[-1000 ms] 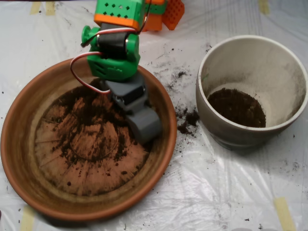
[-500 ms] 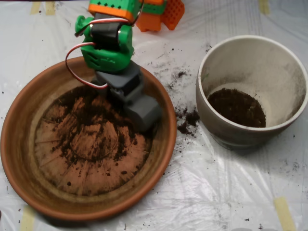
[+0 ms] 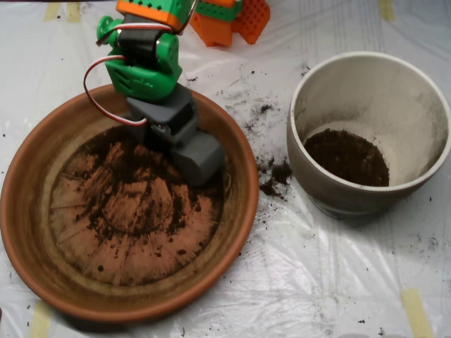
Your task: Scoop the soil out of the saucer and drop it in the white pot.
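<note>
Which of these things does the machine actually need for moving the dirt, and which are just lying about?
Needed for the job:
- gripper
- soil
- saucer
- white pot, some soil already inside

Just lying about:
- spilled crumbs between the two dishes
- plastic sheet covering the table
- tape strips

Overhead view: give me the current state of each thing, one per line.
Saucer: upright, a thin patchy layer of soil on its ridged bottom.
Pot: upright, soil covering its bottom.
Gripper: inside the saucer, down at the soil near the right wall.
Plastic sheet: spilled crumbs between saucer and pot.
</note>
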Tool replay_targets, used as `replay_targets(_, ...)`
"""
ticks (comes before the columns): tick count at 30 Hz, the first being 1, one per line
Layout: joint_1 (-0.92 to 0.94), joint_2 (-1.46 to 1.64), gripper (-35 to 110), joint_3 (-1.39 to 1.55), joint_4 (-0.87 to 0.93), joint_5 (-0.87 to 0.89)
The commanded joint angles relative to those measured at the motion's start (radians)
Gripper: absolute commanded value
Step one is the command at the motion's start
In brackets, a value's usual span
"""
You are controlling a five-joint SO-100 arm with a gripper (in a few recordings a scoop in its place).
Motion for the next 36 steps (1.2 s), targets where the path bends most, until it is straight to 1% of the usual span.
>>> replay_targets(1, -0.002, 0.021, 31, 0.043, -0.037, 0.015)
replay_targets(5, -0.043, 0.049, 28, 0.132, -0.092, 0.032)
replay_targets(10, -0.046, 0.057, 26, 0.138, -0.084, 0.035)
replay_targets(11, -0.046, 0.061, 25, 0.144, -0.081, 0.031)
replay_targets(13, -0.046, 0.074, 16, 0.158, -0.092, 0.040)
replay_targets(14, -0.046, 0.080, 14, 0.164, -0.095, 0.040)
replay_targets(22, -0.035, 0.091, 12, 0.179, -0.077, 0.034)
replay_targets(28, -0.026, 0.089, 1, 0.178, -0.074, 0.040)
replay_targets(31, -0.035, 0.091, 0, 0.175, -0.074, 0.077)
replay_targets(36, -0.077, 0.114, -1, 0.169, -0.092, 0.204)
